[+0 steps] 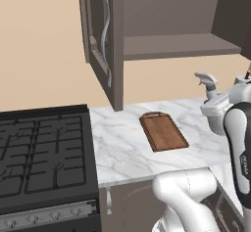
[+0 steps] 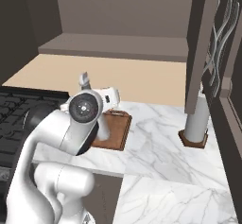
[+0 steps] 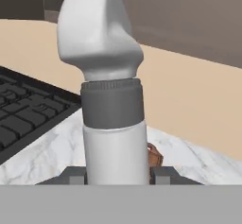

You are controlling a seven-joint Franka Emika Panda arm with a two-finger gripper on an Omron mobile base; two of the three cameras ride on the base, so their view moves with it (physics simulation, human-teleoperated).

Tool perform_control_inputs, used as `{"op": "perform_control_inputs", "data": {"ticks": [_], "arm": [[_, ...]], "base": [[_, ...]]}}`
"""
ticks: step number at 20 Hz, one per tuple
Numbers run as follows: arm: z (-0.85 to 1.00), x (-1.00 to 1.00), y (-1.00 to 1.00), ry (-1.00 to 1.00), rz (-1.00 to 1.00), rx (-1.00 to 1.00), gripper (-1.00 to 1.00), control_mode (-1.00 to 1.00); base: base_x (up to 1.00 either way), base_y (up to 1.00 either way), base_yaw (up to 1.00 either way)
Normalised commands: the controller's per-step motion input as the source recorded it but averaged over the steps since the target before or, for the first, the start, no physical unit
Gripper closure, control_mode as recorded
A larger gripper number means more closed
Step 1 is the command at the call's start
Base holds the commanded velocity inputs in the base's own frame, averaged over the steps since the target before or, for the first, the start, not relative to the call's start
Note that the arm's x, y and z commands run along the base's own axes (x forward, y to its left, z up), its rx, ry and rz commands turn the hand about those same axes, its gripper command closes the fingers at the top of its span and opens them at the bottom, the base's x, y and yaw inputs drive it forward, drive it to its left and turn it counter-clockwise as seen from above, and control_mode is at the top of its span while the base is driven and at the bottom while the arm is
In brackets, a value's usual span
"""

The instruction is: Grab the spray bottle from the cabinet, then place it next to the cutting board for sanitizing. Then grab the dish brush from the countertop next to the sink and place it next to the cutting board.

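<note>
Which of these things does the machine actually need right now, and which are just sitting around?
Needed:
spray bottle, held in the pincer
cutting board
countertop

Just sitting around:
open cabinet
stove
grey cylinder on a wooden base

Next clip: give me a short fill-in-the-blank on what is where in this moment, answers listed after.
1. The gripper is shut on the ____.
2. The cabinet door stands ____.
3. The cutting board lies flat on the ____ countertop.
4. Left of the countertop sits a black ____.

Missing words: spray bottle; open; marble; stove
</note>
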Motion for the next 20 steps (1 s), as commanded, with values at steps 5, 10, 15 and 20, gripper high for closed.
{"op": "perform_control_inputs", "data": {"ticks": [5, 10, 15, 20], "arm": [[-0.98, 0.14, 0.13, -0.01, -0.09, 0.18, 1.0, -1.0], [-0.54, 0.64, -0.08, 0.0, -0.03, 0.27, 1.0, -1.0], [-0.53, 0.68, -0.02, -0.05, 0.0, 0.05, 1.0, -1.0], [-0.29, 0.46, -0.21, -0.24, 0.0, -0.07, 1.0, -1.0]], "base": [[0.0, 0.0, 0.0], [0.0, 0.0, 0.0], [0.0, 0.0, 0.0], [0.0, 0.0, 0.0]]}}
